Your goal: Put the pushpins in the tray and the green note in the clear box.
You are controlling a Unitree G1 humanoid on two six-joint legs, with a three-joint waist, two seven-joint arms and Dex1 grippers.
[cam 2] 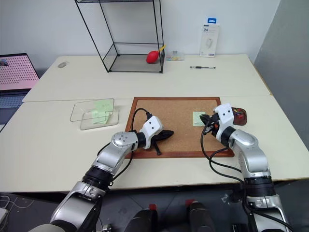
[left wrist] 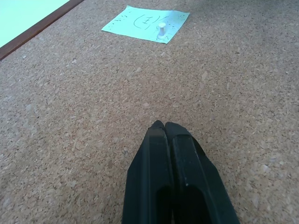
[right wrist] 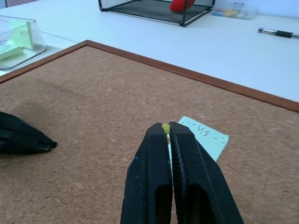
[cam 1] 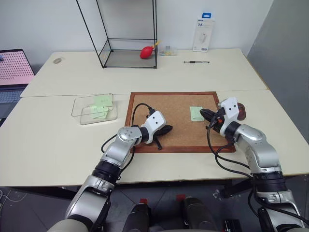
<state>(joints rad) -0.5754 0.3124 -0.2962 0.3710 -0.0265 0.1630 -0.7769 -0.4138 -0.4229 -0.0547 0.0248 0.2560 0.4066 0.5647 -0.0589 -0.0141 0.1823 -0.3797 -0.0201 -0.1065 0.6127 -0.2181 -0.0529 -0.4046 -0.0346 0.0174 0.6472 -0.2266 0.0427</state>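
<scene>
The green note (cam 1: 196, 113) lies flat on the right part of the corkboard (cam 1: 159, 104). In the left wrist view a pale pushpin (left wrist: 161, 29) stands in the note (left wrist: 147, 22). My right gripper (right wrist: 167, 127) hangs just over the note's near edge, shut on a small yellow pushpin (right wrist: 165, 128) that peeks out between the fingertips. Behind that wrist sits the dark brown tray (cam 2: 240, 114), partly hidden. My left gripper (cam 1: 169, 128) rests shut and empty on the cork near the board's front left. The clear box (cam 1: 94, 108) stands left of the board with green paper inside.
At the back of the table stands a tall black wire-framed mesh rack (cam 1: 128, 48) holding a red object (cam 1: 147, 52). A pen (cam 1: 196, 62) and a white package (cam 1: 203, 35) lie at the back right. A laptop (cam 1: 14, 72) sits at the far left.
</scene>
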